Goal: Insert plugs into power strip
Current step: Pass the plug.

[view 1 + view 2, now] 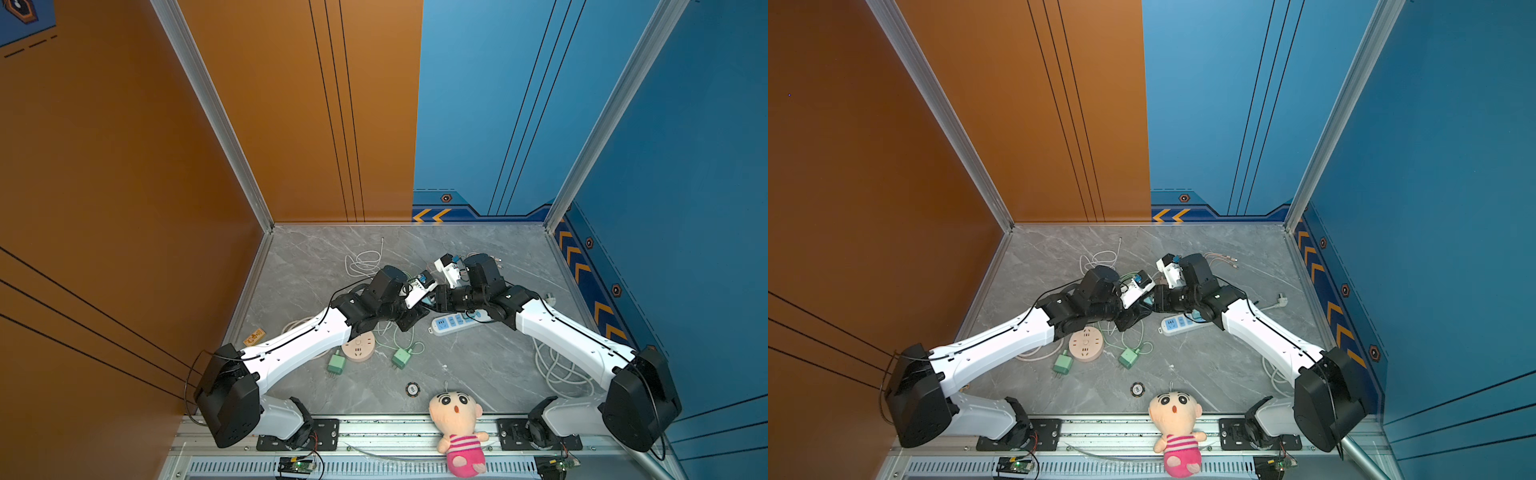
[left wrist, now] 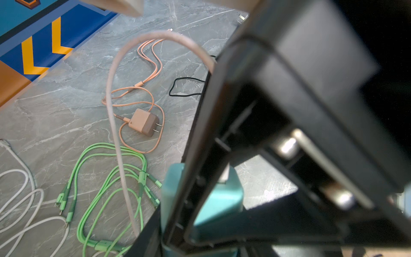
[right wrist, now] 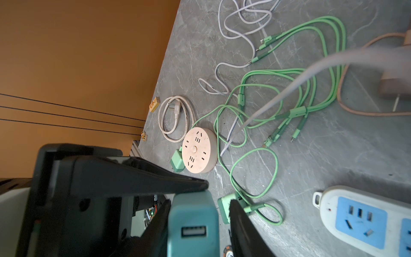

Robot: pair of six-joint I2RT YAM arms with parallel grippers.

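Left pincer (image 1: 1144,305) is clamping the teal plug (image 3: 191,207). One of its black fingers (image 3: 133,175) is lying flat along the cube's upper face. Right pincer (image 3: 198,224) is straddling the same plug with jaws apart: one finger is sitting against the cube, and a slim gap is showing at the other. The plug's USB port (image 3: 193,231) is facing my right wrist camera.

The plug is hanging clear of the marble tabletop (image 1: 478,365), mid-table where my two arms are meeting. It's near the end of the white-and-blue power strip (image 1: 453,323). That strip is lying sockets-up, partly under my right arm.

The round pink power strip (image 1: 358,348) is sitting beside my left forearm. One green plug (image 1: 336,362) is lying against its rim. The other green plug (image 1: 401,357) is lying between the two strips, and green cables (image 2: 142,178) are looping around behind both.

The pink-brown plug (image 2: 143,122) is lying on its side farther back, ringed by its own orange cable (image 2: 140,84). A pale cable (image 2: 109,93) is arcing close past my left wrist camera — I can't tell what it's attached to.

A white round plug (image 1: 1282,298) is lying out beyond my right elbow. A plush doll (image 1: 457,419) is sprawling over the front rail, with a small round disc (image 1: 412,390) just behind it.
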